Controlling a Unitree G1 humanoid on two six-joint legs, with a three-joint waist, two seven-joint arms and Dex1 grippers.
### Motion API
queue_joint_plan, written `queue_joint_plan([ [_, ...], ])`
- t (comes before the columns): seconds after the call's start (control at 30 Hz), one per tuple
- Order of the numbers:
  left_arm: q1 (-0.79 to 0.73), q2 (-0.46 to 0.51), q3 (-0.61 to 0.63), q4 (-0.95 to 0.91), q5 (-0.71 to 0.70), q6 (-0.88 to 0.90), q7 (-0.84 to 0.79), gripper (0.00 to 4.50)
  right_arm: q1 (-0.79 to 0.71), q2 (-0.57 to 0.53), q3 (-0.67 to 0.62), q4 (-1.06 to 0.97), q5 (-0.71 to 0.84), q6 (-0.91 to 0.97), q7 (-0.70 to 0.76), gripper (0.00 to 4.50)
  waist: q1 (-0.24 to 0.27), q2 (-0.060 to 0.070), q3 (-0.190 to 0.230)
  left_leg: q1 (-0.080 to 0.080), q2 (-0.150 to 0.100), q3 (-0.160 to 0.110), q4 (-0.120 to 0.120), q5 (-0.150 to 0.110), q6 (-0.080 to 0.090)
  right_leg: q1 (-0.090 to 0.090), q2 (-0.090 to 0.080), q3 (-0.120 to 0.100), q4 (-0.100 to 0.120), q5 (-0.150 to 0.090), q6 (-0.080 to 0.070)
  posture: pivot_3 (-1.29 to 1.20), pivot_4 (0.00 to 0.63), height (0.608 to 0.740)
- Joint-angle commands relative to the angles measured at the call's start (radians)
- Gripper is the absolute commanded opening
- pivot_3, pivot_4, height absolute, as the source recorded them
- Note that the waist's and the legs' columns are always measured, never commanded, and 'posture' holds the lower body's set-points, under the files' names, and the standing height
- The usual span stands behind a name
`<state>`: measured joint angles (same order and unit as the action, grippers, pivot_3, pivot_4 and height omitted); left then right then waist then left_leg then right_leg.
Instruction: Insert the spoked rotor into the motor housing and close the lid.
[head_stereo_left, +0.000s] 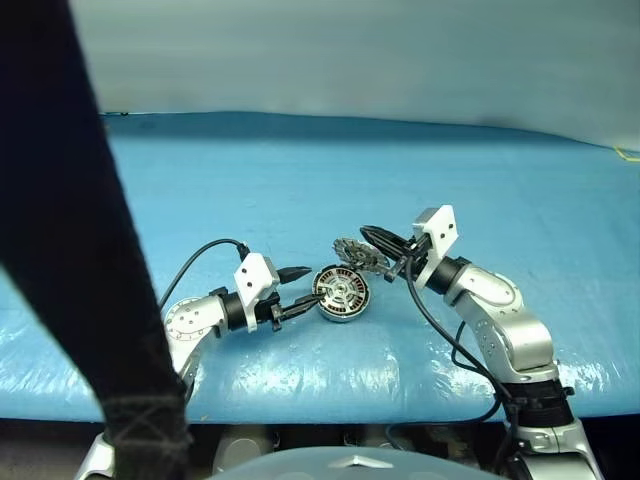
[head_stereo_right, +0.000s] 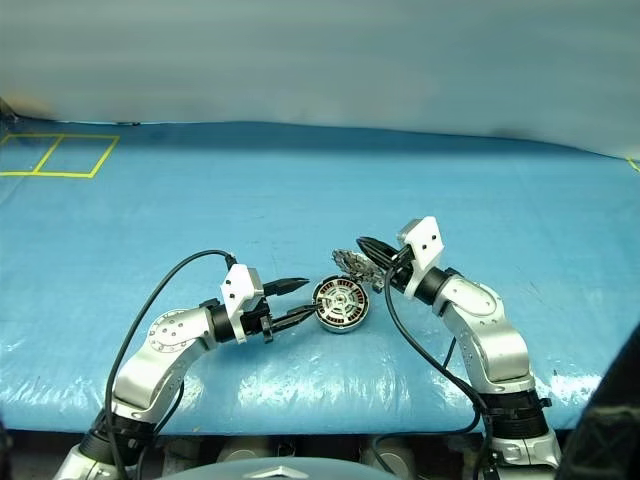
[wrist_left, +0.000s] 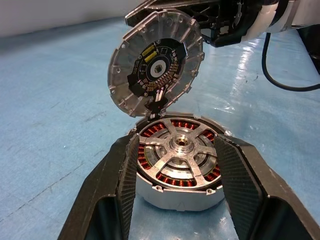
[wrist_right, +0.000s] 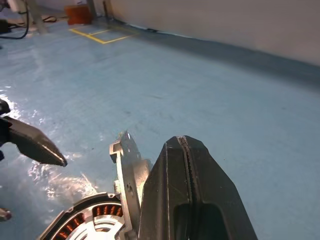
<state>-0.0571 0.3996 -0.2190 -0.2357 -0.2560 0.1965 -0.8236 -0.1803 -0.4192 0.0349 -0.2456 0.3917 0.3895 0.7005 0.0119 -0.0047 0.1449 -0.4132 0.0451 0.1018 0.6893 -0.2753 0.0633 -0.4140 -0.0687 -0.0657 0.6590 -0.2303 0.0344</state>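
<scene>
With the spoked rotor (wrist_left: 179, 156) seated in the motor housing (wrist_left: 176, 192), left gripper (wrist_left: 177, 165) jaws are part open at it; lid (wrist_left: 156, 61) open, apparently nudged by right gripper (wrist_right: 184, 165), jaws together.

Blue table (head_stereo_right: 300, 190), motor housing (head_stereo_right: 340, 305) tilted between fingers of left gripper (head_stereo_right: 303, 301), lid (head_stereo_right: 352, 265) raised open behind it, right gripper (head_stereo_right: 366, 250) closed, touching lid.
</scene>
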Motion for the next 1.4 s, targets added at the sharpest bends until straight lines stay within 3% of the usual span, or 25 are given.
queue_joint_plan([
  [0.03, 0.004, 0.000, -0.004, -0.032, -0.006, -0.010, 0.001, 2.54, -0.035, -0.029, 0.049, 0.006, -0.035, 0.004, 0.034, 0.02, -0.002, 0.000, 0.000, 0.000, 0.000, 0.000, 0.000, 0.000, 0.000, 0.000, 0.000, 0.000, 0.000, 0.000, 0.000, 0.00, 0.150, 0.740],
  [0.23, 0.013, 0.000, 0.002, -0.021, -0.014, -0.023, -0.009, 2.54, -0.017, -0.080, 0.116, 0.007, -0.094, 0.000, 0.071, 0.02, 0.000, 0.000, 0.000, 0.000, 0.000, 0.000, 0.000, 0.000, 0.000, 0.000, 0.000, 0.000, 0.000, 0.000, -0.001, 0.00, 0.150, 0.740],
  [0.33, 0.020, 0.050, 0.014, -0.029, -0.049, 0.008, -0.076, 2.54, 0.012, -0.079, 0.142, 0.000, -0.114, -0.005, 0.070, 0.02, 0.000, 0.000, 0.000, 0.000, 0.000, 0.000, 0.000, 0.000, 0.000, 0.000, 0.000, 0.000, 0.000, 0.000, -0.001, 0.00, 0.150, 0.740],
  [0.53, 0.009, 0.083, 0.045, 0.024, -0.041, -0.024, -0.084, 2.54, 0.058, -0.030, 0.150, 0.010, -0.152, -0.033, 0.005, 0.02, -0.001, 0.000, 0.000, 0.000, 0.000, 0.000, 0.000, 0.000, -0.001, 0.000, 0.000, 0.000, 0.000, 0.000, -0.001, 0.00, 0.150, 0.740],
  [0.77, 0.014, 0.059, 0.009, 0.045, -0.036, -0.047, -0.106, 2.54, 0.121, -0.019, 0.189, 0.012, -0.207, -0.051, -0.030, 0.02, 0.000, 0.000, 0.000, 0.001, 0.000, 0.000, 0.000, 0.000, 0.000, 0.001, -0.001, 0.000, 0.000, -0.001, -0.002, 0.00, 0.150, 0.740],
  [0.97, 0.015, 0.057, -0.005, 0.043, -0.032, -0.056, -0.112, 2.54, 0.119, 0.046, 0.124, -0.041, -0.215, -0.174, -0.121, 0.02, -0.001, 0.000, 0.000, 0.001, 0.000, 0.000, 0.000, 0.001, -0.001, 0.001, 0.000, 0.000, 0.001, -0.003, -0.002, 0.00, 0.150, 0.740],
  [1.07, 0.013, 0.051, -0.006, 0.040, -0.025, -0.055, -0.100, 2.54, 0.117, 0.045, 0.110, -0.100, -0.155, -0.167, -0.079, 0.63, 0.000, 0.000, 0.000, 0.001, 0.000, 0.000, 0.000, 0.001, -0.001, 0.000, 0.000, 0.000, 0.001, -0.003, -0.002, 0.00, 0.150, 0.740],
  [1.4, 0.009, 0.033, -0.015, 0.018, -0.016, -0.023, -0.063, 2.54, 0.159, 0.005, 0.116, -0.112, -0.146, -0.101, -0.054, 3.93, 0.000, 0.000, 0.000, 0.000, 0.000, 0.000, 0.000, 0.000, -0.001, 0.000, 0.000, 0.000, 0.000, -0.002, -0.003, 0.00, 0.150, 0.740],
])
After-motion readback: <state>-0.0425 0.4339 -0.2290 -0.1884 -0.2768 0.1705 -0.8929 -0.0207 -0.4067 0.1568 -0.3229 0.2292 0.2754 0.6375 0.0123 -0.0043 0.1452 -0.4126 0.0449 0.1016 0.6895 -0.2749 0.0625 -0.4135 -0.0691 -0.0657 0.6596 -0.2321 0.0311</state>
